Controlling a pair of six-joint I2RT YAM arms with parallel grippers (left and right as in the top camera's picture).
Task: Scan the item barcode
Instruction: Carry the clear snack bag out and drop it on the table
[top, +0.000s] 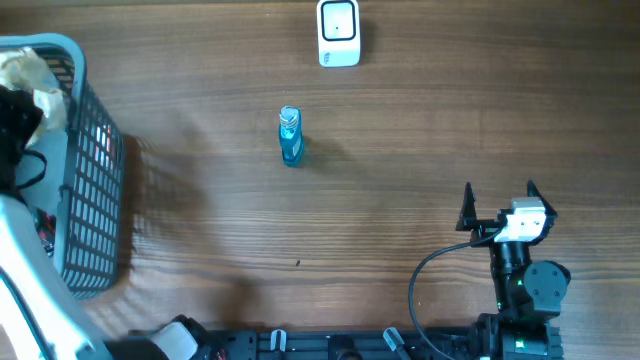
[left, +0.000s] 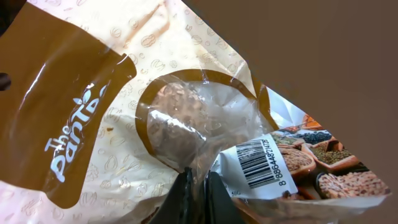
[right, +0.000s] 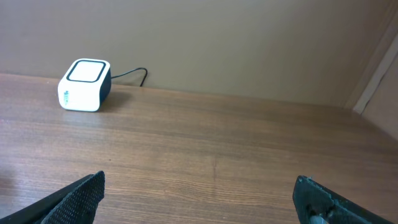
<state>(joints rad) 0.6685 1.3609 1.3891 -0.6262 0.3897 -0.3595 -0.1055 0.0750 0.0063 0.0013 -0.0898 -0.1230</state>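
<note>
Wooden table (top: 400, 200); scanner (top: 339, 32), bottle (top: 290, 135), basket (top: 95, 190)

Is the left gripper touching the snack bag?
Touching. The left wrist view shows the left gripper shut, pinching the clear plastic of the snack bag beside the barcode label.

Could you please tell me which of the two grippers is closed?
The left gripper, pinched shut on the snack bag; the right gripper stands wide open.
</note>
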